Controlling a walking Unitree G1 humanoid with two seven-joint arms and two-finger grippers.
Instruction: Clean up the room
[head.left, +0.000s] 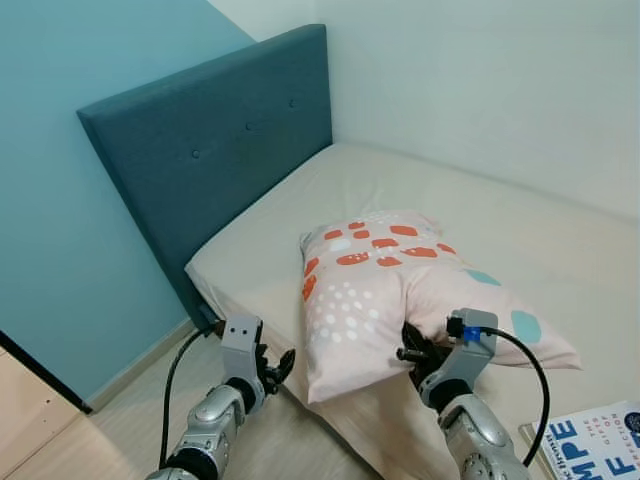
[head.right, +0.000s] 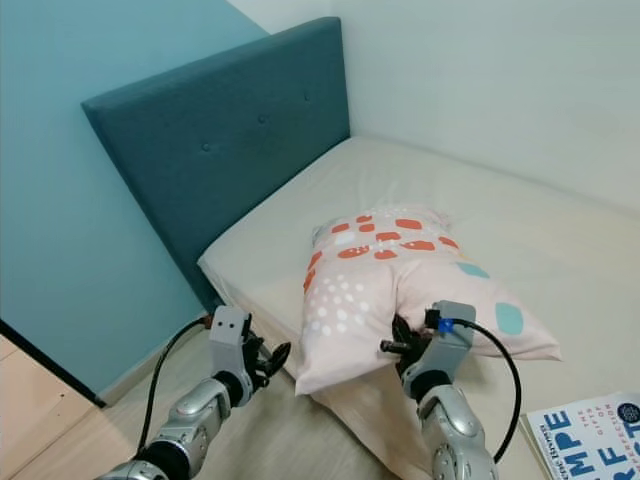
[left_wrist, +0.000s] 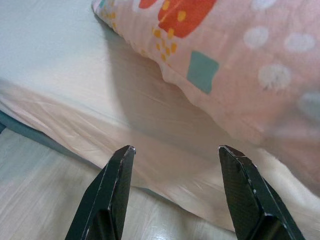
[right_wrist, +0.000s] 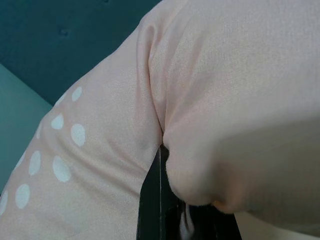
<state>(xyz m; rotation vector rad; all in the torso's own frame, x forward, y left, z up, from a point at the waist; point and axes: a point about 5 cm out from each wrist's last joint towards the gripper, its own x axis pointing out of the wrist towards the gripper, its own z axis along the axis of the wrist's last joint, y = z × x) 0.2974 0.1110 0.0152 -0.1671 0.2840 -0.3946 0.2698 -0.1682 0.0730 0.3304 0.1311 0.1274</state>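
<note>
A: From the head views: pink pillow (head.left: 400, 290) with orange blotches and white dots lying on the bed (head.left: 520, 230), near edge of the mattress, one corner hanging out past the edge. Dark teal headboard (head.left: 220, 140) standing at the far left, against a lighter blue wall (head.left: 70, 200).

B: And the right claw (head.left: 415, 352)?

A: Pushed into the near side of the pillow, fabric bunched round the fingers. Left claw (head.left: 275, 365) low on the left, just off the mattress corner, above the pale wooden floor (head.left: 70, 440), touching nothing. Printed book (head.left: 595, 445) with big blue letters at the near right corner.

B: Left wrist view next?

A: Two black fingers (left_wrist: 112, 192) spread well apart, nothing between them. Beyond the tips, the cream sheet (left_wrist: 100, 100) over the mattress edge, with the pillow resting on it a little farther in; strip of floor below.

B: Right wrist view?

A: Very close on the pillow cloth, white dots to one side, teal headboard behind. One black finger (right_wrist: 152, 205) showing, a fold of pink fabric pressed tight against it and bulging over. Clamped on the pillow, by the look of the pinched fold
</note>
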